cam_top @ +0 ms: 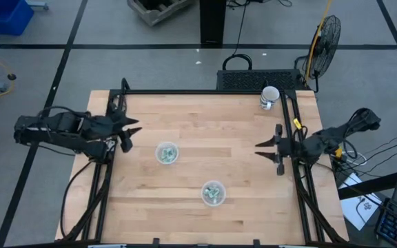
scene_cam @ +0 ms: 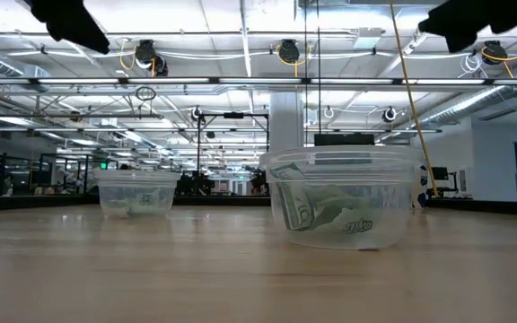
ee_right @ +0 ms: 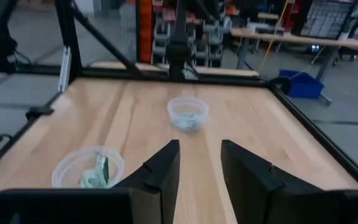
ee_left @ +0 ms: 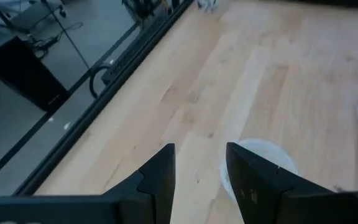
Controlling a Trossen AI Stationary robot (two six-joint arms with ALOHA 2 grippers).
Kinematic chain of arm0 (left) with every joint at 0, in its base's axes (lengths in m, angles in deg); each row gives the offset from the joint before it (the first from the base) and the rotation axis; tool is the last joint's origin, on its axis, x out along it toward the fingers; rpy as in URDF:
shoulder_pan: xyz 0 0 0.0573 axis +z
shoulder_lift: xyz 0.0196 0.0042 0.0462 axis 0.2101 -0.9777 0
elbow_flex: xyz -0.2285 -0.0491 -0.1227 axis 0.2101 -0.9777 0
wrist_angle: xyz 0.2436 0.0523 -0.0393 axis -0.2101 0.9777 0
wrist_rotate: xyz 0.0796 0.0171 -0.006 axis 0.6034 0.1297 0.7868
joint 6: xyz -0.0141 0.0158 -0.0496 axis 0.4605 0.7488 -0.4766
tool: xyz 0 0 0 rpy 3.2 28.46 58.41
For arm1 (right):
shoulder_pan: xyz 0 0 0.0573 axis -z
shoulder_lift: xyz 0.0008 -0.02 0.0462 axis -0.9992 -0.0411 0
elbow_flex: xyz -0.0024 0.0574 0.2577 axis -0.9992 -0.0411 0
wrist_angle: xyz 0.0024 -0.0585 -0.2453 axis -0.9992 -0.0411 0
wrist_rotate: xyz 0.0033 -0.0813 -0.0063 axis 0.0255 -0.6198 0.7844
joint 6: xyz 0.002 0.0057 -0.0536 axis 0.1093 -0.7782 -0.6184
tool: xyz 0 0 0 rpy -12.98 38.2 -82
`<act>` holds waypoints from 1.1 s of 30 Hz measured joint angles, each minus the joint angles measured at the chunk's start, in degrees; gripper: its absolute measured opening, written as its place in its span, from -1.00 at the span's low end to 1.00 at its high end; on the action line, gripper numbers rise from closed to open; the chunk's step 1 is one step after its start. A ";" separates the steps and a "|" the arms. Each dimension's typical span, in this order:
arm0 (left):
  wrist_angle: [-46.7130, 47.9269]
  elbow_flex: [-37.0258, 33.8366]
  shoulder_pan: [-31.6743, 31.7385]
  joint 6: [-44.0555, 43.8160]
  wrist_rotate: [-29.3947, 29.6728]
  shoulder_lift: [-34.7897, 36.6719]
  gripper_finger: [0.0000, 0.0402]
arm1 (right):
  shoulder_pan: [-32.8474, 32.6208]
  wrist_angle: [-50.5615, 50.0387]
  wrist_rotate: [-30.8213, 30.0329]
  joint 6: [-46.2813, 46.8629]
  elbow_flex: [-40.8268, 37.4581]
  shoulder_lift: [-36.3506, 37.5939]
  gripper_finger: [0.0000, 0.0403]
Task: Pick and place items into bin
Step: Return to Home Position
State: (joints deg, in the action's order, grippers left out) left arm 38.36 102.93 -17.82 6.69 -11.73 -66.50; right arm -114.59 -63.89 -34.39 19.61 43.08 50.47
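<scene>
Small light-green packets lie inside two clear round cups standing on the wooden table. One cup (cam_top: 167, 153) sits left of centre, the other (cam_top: 213, 193) nearer the near edge; the low view shows them as a far cup (scene_cam: 137, 193) and a close cup (scene_cam: 344, 211) with crumpled packets (scene_cam: 317, 215) inside. My left gripper (cam_top: 135, 127) hovers open over the table's left side, just left of the first cup (ee_left: 263, 155). My right gripper (cam_top: 257, 148) hovers open near the right edge, facing both cups (ee_right: 188, 114) (ee_right: 87, 168). No packet lies loose on the table.
A white mug (cam_top: 269, 97) stands near the far right corner. A black frame rail (cam_top: 205, 91) runs around the table. Bare wood lies between the cups and the right gripper. A blue bin (cam_top: 5, 15) sits on the floor beyond the far left corner.
</scene>
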 joint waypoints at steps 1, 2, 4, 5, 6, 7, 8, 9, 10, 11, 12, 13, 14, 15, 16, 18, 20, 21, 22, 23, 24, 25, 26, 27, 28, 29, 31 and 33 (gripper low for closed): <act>-0.71 -0.13 -0.02 -0.02 0.02 0.69 -0.26 | 0.00 1.27 0.00 0.11 -1.63 1.68 -0.45; -1.21 -0.05 -0.02 -0.07 0.15 1.65 -0.25 | 0.00 1.89 -0.04 0.70 -2.69 3.49 -0.45; -1.44 0.66 0.00 -0.05 0.41 4.21 -0.25 | 0.00 2.30 -0.08 1.88 -3.56 7.28 -0.45; -1.46 0.90 0.00 0.34 0.44 5.79 -0.26 | 0.00 2.27 -0.08 2.03 -3.71 9.19 -0.45; -1.46 0.96 0.00 1.00 0.46 7.53 -0.25 | 0.00 2.24 -0.10 1.97 -3.78 11.03 -0.45; -1.45 0.96 -0.02 1.48 0.56 9.32 -0.25 | 0.00 2.32 -0.10 1.51 -3.78 12.80 -0.45; -1.39 0.96 -0.01 1.67 0.77 11.13 -0.25 | 0.00 2.41 -0.04 0.79 -3.78 14.39 -0.45; -1.40 0.95 0.00 1.69 0.92 12.83 -0.26 | 0.00 2.44 -0.01 0.09 -3.88 15.74 -0.45; -1.56 0.70 0.00 1.70 0.95 14.59 -0.25 | 0.00 2.61 0.01 -0.51 -4.28 16.96 -0.45; -1.60 0.15 0.00 1.71 0.97 16.27 -0.25 | 0.00 2.57 0.01 -0.87 -4.94 18.06 -0.45; -1.51 -0.73 0.00 1.68 0.92 17.91 -0.26 | 0.00 2.48 -0.03 -0.86 -5.88 18.99 -0.45; -1.60 -1.80 0.00 1.52 0.88 19.40 -0.26 | 0.00 3.03 -0.02 -0.87 -7.02 19.82 -0.45; -2.10 -3.15 0.00 1.42 0.86 21.08 -0.25 | 0.00 4.45 -0.06 -0.87 -8.27 20.53 -0.45; -3.02 -4.66 0.00 1.43 0.88 22.82 -0.25 | 0.00 6.21 -0.04 -0.85 -9.42 21.24 -0.45; -4.50 -6.42 0.00 1.50 0.86 24.58 -0.26 | 0.00 7.82 0.10 -0.85 -10.27 21.90 -0.45; -7.75 -10.18 0.00 2.90 -0.07 27.64 -0.25 | 0.00 9.40 0.54 -0.94 -11.03 23.08 -0.46; -12.06 -13.96 0.00 6.21 -1.54 30.64 -0.26 | 0.00 9.54 1.35 -1.29 -11.44 23.98 -0.45; -14.93 -15.71 0.00 8.21 -2.32 32.05 -0.25 | 0.00 9.49 1.55 -1.42 -11.65 24.35 -0.45; -17.75 -17.35 0.00 9.86 -2.61 33.43 -0.25 | 0.00 9.52 1.66 -1.40 -11.87 24.73 -0.45; -20.23 -18.88 0.00 10.80 -2.73 34.63 -0.26 | 0.00 9.59 1.67 -1.18 -12.15 25.04 -0.45; -22.56 -20.27 0.00 11.58 -3.09 35.72 -0.25 | 0.00 9.68 1.67 -0.87 -12.57 25.31 -0.45; -24.44 -21.51 0.00 12.15 -4.33 36.76 -0.25 | 0.02 9.72 1.69 -0.45 -13.14 25.48 -0.45; -25.69 -22.63 0.00 12.98 -5.77 37.65 -0.25 | 0.02 9.56 1.69 0.17 -13.76 25.66 -0.45; -26.80 -23.76 0.00 13.67 -7.63 38.39 -0.26 | 0.02 9.62 1.69 0.52 -14.42 25.81 -0.46; -27.93 -24.85 0.00 14.29 -9.07 38.56 -0.25 | 0.02 10.15 1.67 0.50 -15.03 25.99 -0.46; -28.97 -25.89 0.00 14.59 -10.36 38.52 -0.25 | 0.02 10.63 1.66 0.50 -15.46 26.10 -0.46; -30.86 -27.74 -0.02 14.54 -12.03 38.51 -0.26 | 0.02 10.97 1.64 1.36 -15.99 26.39 -0.45; -34.74 -30.12 0.00 14.07 -12.48 38.50 -0.25 | 0.02 10.87 1.70 2.91 -16.41 26.75 -0.45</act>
State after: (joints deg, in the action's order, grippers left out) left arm 3.63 72.81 -17.83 20.76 -24.20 -28.00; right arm -114.56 -53.01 -32.70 22.52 26.67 77.22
